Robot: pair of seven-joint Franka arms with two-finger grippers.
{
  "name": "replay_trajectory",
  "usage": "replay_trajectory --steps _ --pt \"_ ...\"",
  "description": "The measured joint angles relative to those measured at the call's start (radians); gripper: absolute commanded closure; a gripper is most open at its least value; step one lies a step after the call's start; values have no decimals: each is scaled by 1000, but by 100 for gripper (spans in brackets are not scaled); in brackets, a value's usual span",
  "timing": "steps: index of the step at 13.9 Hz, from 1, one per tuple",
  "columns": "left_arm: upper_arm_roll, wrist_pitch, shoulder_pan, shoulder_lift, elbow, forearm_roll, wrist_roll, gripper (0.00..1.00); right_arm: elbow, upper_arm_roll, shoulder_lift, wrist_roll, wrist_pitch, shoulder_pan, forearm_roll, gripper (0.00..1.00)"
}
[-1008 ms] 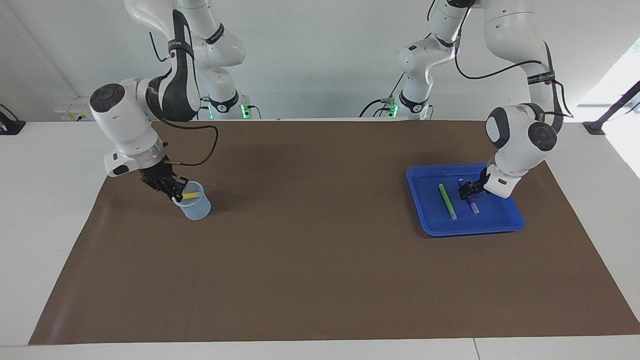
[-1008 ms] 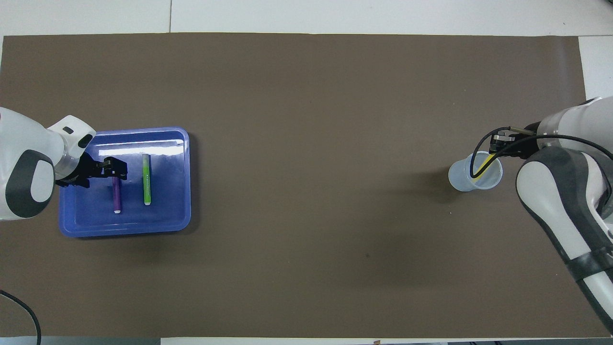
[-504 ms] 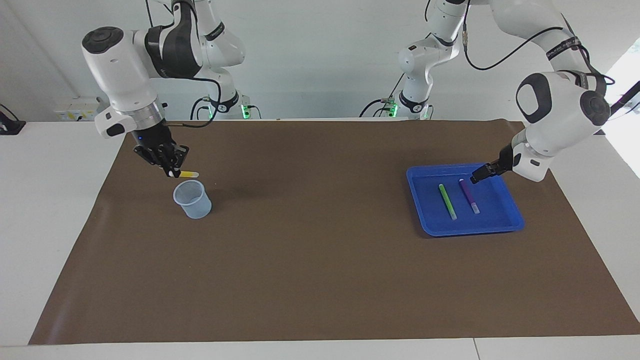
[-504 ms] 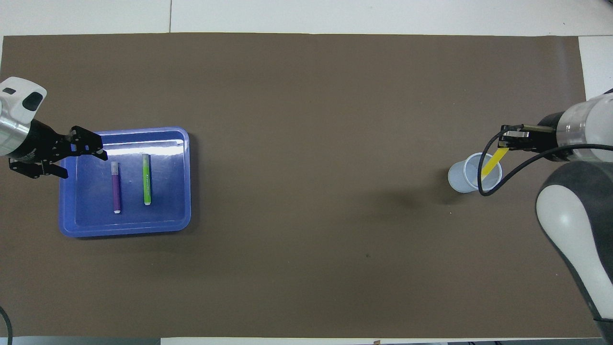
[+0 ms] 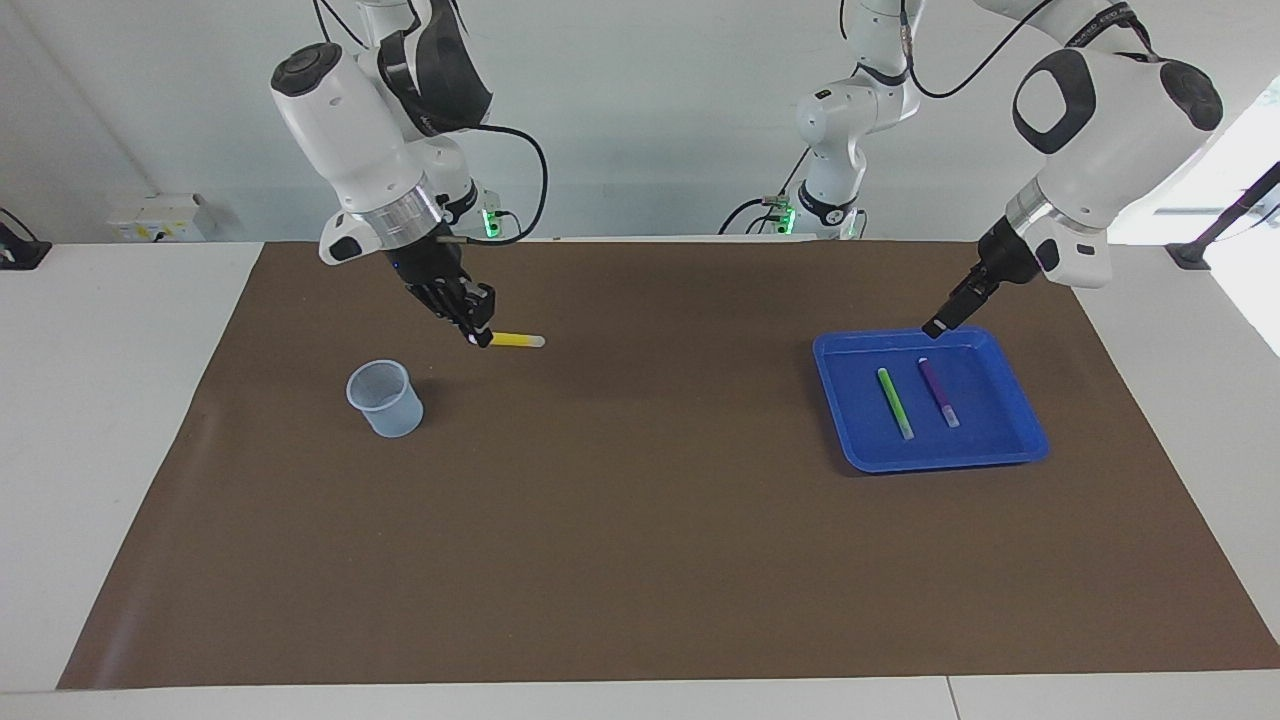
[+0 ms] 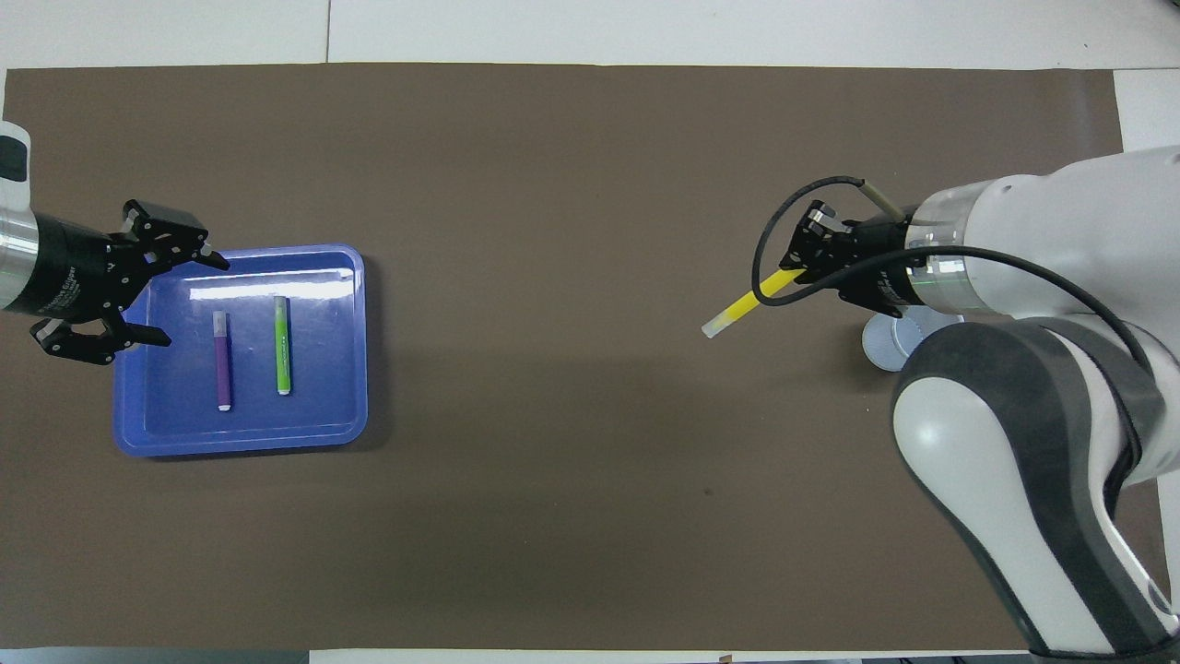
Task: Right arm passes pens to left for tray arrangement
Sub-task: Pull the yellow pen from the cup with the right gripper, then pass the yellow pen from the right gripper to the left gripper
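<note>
**Yellow pen out of the cup, heading for handover**

Facing view: my right gripper (image 5: pixel 480 335) is clamped on the yellow pen (image 5: pixel 518 340), now lifted clear of the cup (image 5: pixel 384 398) and carried over the mat toward the table's middle. My left gripper (image 5: pixel 935 326) has risen off the tray (image 5: pixel 850 440).

Overhead view: left fingers (image 6: pixel 157 334) spread wide over the tray's rim; green pen (image 6: pixel 283 345) and purple pen (image 6: pixel 222 360) lie side by side inside. Two placed; the last one awaits passing.
</note>
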Motion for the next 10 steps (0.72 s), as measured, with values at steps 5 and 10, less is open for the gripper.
replay_trajectory --steps 5,10 --pt "0 156 -90 -138 -115 -53 -447 0 169 154 136 460 111 5 113 100" --pt "-1 181 -164 -182 -121 -53 -737 0 297 256 250 704 111 6 115 100"
